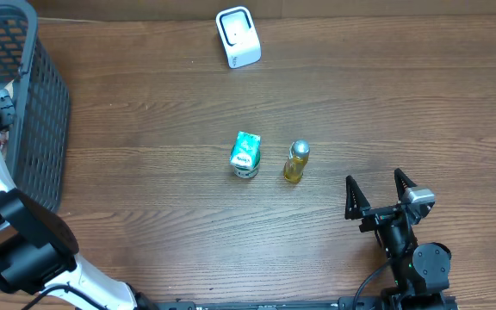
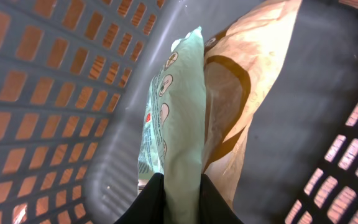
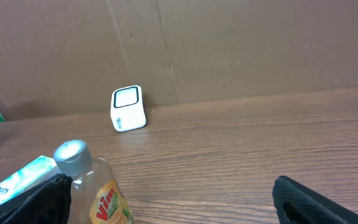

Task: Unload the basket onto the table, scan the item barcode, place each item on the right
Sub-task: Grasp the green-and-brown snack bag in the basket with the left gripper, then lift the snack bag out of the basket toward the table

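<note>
Inside the dark mesh basket (image 2: 42, 93), my left gripper (image 2: 182, 199) has its jaws closing on a pale green packet (image 2: 179, 124) that stands on edge. A brown paper packet (image 2: 241, 93) leans right behind it. The white barcode scanner (image 1: 238, 36) stands at the table's far edge, and the right wrist view shows the scanner (image 3: 128, 109) facing me. My right gripper (image 1: 374, 181) rests open near the front right, nothing between its fingers (image 3: 309, 199).
A green carton (image 1: 245, 155) and a yellow Vim bottle (image 1: 296, 161) stand mid-table, left of my right gripper; the bottle (image 3: 95, 186) is close by its left finger. The basket (image 1: 24, 103) fills the left edge. Brown cardboard backs the table.
</note>
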Controlling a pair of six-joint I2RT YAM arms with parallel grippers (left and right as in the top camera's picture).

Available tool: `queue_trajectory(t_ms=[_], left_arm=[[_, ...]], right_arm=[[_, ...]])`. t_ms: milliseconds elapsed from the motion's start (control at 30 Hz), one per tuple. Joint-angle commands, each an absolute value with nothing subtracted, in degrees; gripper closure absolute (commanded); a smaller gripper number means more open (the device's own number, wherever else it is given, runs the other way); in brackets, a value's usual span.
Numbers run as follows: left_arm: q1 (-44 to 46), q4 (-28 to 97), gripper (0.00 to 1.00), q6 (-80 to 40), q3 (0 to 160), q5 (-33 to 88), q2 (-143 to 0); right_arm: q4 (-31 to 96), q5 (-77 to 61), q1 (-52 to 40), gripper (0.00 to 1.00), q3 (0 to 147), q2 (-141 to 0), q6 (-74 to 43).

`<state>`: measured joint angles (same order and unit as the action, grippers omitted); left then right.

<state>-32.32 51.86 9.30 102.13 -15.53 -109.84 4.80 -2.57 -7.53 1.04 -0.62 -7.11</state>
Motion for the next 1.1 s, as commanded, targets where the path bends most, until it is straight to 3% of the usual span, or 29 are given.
queue_trajectory(t_ms=[0,333,767,1067], left_arm=[[-32.2,52.3,0.86,7.2,102.3,-14.7,-107.4],[-32.2,51.2,0.96,5.9,102.3,-14.7,-104.3],[-31.5,40.1,0.96,3.7,102.3,-15.0,-90.2],[-21.5,35.8,0.96,3.6,102.3,-14.5,-76.5]], right_arm=[[4.6,-2.3,-7.3,0.0,0.4,-0.2,-7.3],[4.6,-2.3,-7.3,0.0,0.4,-0.2,-7.3],[4.6,-2.2,-7.3,0.0,0.4,-0.2,-7.3],[4.6,-2.3,-7.3,0.0,0.4,-0.2,-7.3]])
